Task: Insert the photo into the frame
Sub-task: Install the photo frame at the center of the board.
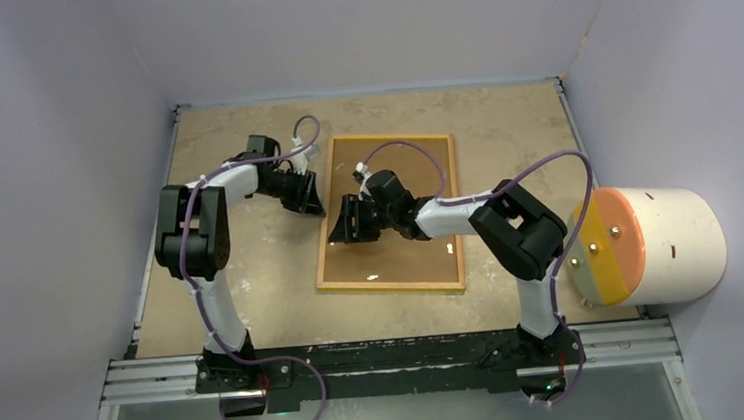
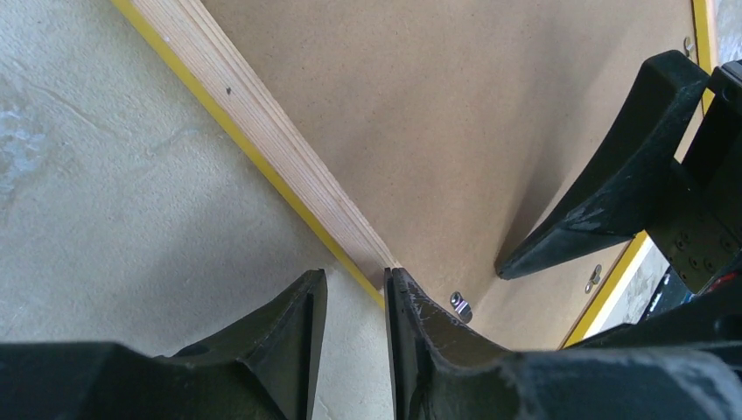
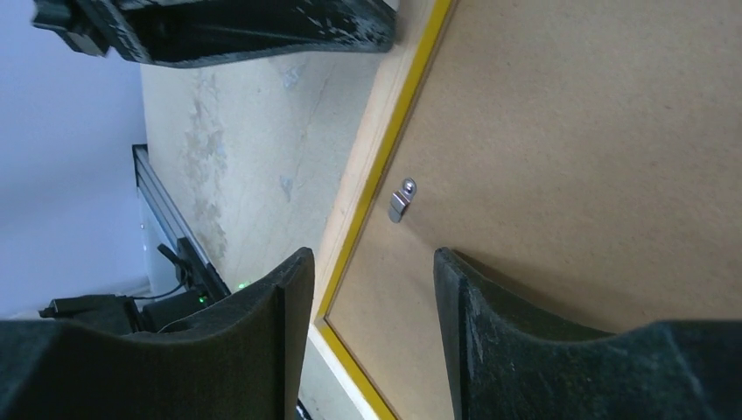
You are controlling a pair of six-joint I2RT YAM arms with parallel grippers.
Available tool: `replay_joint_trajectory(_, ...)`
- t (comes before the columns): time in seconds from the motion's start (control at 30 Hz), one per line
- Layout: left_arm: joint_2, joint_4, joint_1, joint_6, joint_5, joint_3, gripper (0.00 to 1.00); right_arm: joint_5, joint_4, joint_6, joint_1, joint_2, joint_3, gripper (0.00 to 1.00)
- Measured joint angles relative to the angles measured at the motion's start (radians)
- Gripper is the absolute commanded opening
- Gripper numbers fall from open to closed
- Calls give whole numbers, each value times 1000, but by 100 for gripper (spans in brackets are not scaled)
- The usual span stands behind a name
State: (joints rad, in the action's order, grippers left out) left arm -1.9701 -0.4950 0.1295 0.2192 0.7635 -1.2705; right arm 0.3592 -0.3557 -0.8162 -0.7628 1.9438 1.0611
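The frame (image 1: 382, 137) lies face down in the middle of the table, with its wood-brown back edge (image 2: 262, 131) and yellow rim (image 3: 394, 122) showing. The brown backing board (image 1: 412, 257) fills it. The photo is not in view. My left gripper (image 1: 307, 197) is narrowly open and empty at the frame's left edge; in the left wrist view (image 2: 352, 280) its right fingertip is at the wood edge. My right gripper (image 1: 347, 222) is open and empty over the frame's left side. In the right wrist view (image 3: 369, 262) its fingers stand either side of the yellow rim.
Small metal clips (image 2: 460, 306) (image 3: 399, 201) sit on the backing board near the frame's left edge. A white cylinder with an orange and yellow face (image 1: 652, 245) stands at the table's right edge. Walls close in the table at left, back and right.
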Motion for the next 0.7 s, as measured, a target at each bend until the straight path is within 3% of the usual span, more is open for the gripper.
replay_joint_trajectory(0.7,-7,16,4,0,3,7,25,3,-50,-20,-16,57,41,47)
